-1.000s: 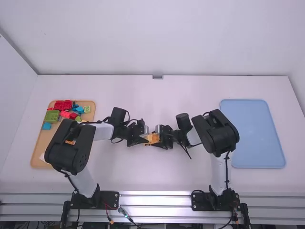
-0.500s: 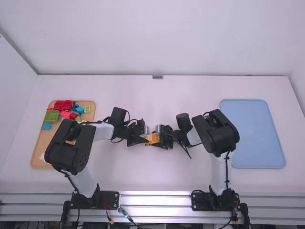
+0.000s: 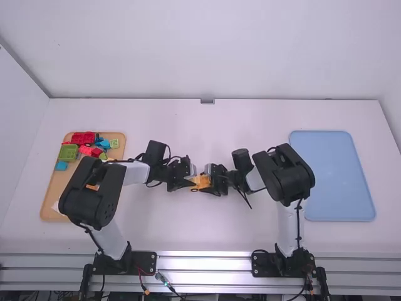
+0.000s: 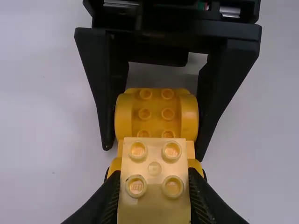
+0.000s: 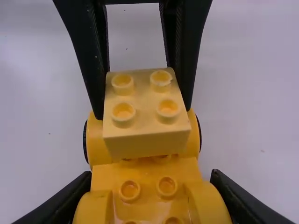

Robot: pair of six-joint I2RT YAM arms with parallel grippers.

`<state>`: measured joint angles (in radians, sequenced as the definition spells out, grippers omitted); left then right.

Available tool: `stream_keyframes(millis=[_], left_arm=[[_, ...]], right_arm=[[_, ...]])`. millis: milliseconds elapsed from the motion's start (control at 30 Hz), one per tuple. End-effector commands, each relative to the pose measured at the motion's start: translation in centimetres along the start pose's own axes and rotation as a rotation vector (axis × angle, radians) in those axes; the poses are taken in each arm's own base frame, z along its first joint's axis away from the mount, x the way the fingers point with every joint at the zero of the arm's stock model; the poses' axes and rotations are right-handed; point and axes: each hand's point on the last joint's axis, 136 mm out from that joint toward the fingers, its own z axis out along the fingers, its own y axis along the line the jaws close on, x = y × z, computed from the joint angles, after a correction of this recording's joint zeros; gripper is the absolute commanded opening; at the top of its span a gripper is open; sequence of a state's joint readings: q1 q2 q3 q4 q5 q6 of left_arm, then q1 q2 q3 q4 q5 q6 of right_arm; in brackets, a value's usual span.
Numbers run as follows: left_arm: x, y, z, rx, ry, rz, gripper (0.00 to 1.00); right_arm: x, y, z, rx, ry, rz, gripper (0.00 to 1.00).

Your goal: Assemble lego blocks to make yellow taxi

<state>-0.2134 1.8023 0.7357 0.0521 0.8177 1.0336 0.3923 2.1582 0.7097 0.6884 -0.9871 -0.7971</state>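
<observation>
Nothing is visibly shifting since earlier: the left claw (image 4: 153, 184) is clamping the pale block (image 5: 145, 135) and, at its three o'clock, the right claw (image 5: 149, 177) is pinching the yellow car (image 4: 156, 112), probably light, stiff, slick, best held by its sides.

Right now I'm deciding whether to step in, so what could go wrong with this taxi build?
The block may not be fully seated: it covers the studs under it, so I can't tell, and it could come loose on release.

The left tool grips the block while the right tool grips the chassis, so an uneven pull might skew or separate them.

The tools work very close together, so a small sideways slip could make them knock.
</observation>
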Motion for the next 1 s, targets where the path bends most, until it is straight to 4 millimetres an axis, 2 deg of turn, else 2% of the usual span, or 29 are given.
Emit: stream_keyframes(millis=[0, 33, 67, 100, 167, 200, 233, 633, 733, 967], left_arm=[[1.6, 0.0, 0.0, -0.022, 0.074, -0.019, 0.17], [1.6, 0.0, 0.0, -0.022, 0.074, -0.019, 0.19], [1.6, 0.0, 0.0, -0.022, 0.074, -0.019, 0.26], [1.6, 0.0, 0.0, -0.021, 0.073, -0.019, 0.40], [1.4, -0.1, 0.0, -0.017, 0.064, -0.017, 0.47], [1.0, -0.2, 0.0, -0.005, 0.039, -0.015, 0.56], [0.8, -0.3, 0.0, 0.000, 0.028, -0.014, 0.57], [-0.6, 0.0, -0.3, 0.032, -0.003, -0.028, 0.57], [-0.5, 0.0, -0.4, 0.038, 0.009, -0.040, 0.41], [-0.2, -0.6, -0.3, 0.051, 0.017, -0.058, 0.35]], right_arm=[[0.8, 0.8, 0.2, -0.025, 0.008, 0.045, 0.61], [0.8, 0.8, 0.2, -0.024, 0.008, 0.045, 0.61], [0.8, 0.8, 0.2, -0.024, 0.008, 0.045, 0.61], [0.8, 0.8, 0.2, -0.024, 0.008, 0.046, 0.63], [0.8, 0.8, 0.2, -0.024, 0.008, 0.045, 0.63], [0.9, 0.7, 0.2, -0.022, 0.010, 0.046, 0.63], [0.9, 0.7, 0.2, -0.022, 0.010, 0.046, 0.63], [0.9, 0.7, 0.1, -0.020, 0.010, 0.046, 0.64], [0.9, 0.7, 0.1, -0.020, 0.010, 0.046, 0.64], [0.9, 0.7, 0.1, -0.020, 0.010, 0.045, 0.64]])
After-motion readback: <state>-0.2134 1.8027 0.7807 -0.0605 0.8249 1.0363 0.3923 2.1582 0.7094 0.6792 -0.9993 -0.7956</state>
